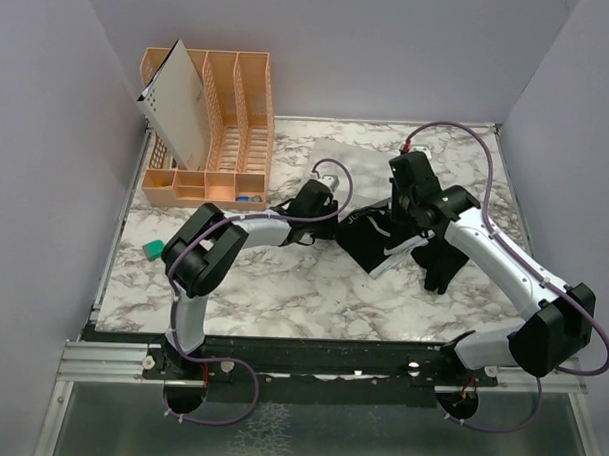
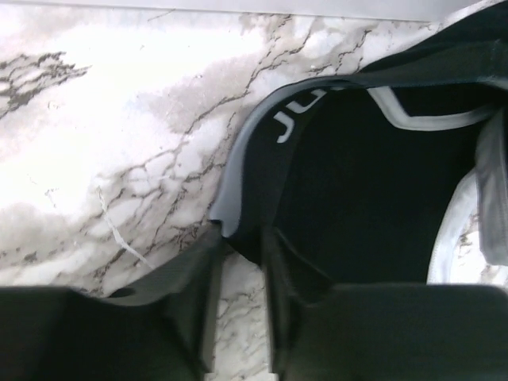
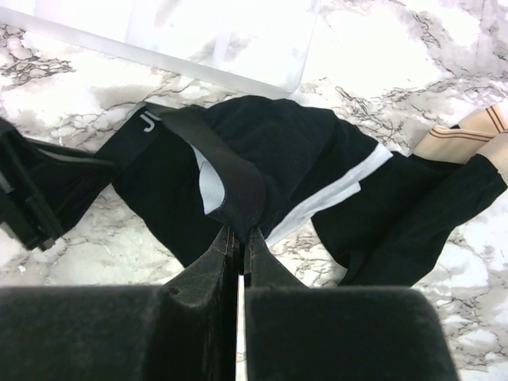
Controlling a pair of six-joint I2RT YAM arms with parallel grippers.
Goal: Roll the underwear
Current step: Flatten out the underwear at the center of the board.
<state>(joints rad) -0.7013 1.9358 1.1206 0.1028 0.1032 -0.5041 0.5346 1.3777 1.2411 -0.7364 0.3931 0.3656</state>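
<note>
One black underwear [image 1: 369, 248] with a white-lined waistband lies mid-table between both arms. My left gripper [image 2: 242, 238] stands half closed around the waistband's corner [image 2: 238, 210]. Its fingers [image 2: 208, 262] are apart, and a strip of marble shows between them. My right gripper [image 3: 240, 232] is shut on a raised fold of the same underwear [image 3: 262, 151]. More of the same black underwear [image 3: 444, 198] lies just to the right, also seen in the top view [image 1: 441, 265].
An orange slotted organizer [image 1: 228, 135] holding a white perforated card [image 1: 179, 99] stands at the back left. A clear plastic sheet [image 1: 352, 160] lies behind the garment. A small teal object [image 1: 154, 249] sits near the left edge. Grey walls enclose the marble table [image 1: 282, 287].
</note>
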